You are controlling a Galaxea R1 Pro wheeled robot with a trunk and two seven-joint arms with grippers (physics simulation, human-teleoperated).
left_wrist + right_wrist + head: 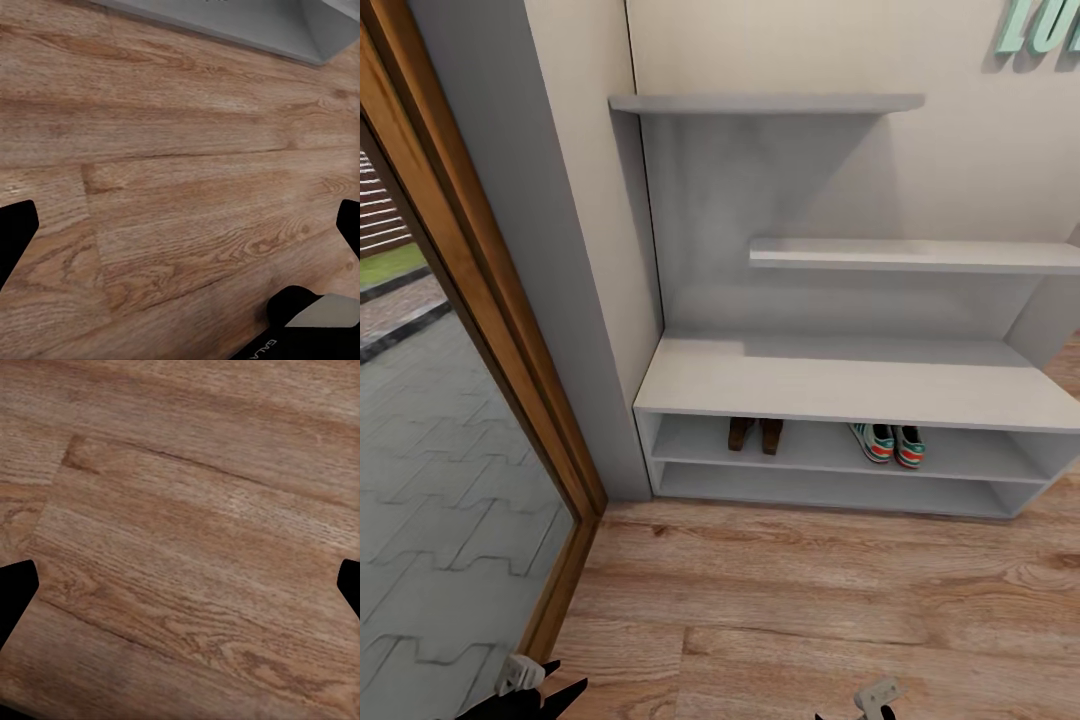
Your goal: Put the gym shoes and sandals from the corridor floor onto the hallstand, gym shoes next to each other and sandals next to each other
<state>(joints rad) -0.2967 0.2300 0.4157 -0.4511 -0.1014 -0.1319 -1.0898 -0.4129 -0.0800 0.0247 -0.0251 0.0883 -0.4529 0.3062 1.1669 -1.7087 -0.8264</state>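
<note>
The light-grey hallstand [840, 385] stands against the wall ahead, with two staggered shelves above its bench. On its inner tier, under the bench top, the two brown sandals [755, 434] sit side by side at the left. The two gym shoes [887, 442], white with green and red-orange, sit side by side further right. My left gripper [535, 690] and right gripper [860, 705] hang low over the corridor floor [810, 600], well short of the rack. In the wrist views the left gripper [180, 232] and the right gripper [180, 592] are open, with bare planks between their fingers.
A wood-framed glass door [490, 330] stands at the left, with grey paving stones behind it. Teal wall letters [1040, 25] hang at the top right. A grey corner of the hallstand [300, 34] and a black-and-grey robot part [307, 330] show in the left wrist view.
</note>
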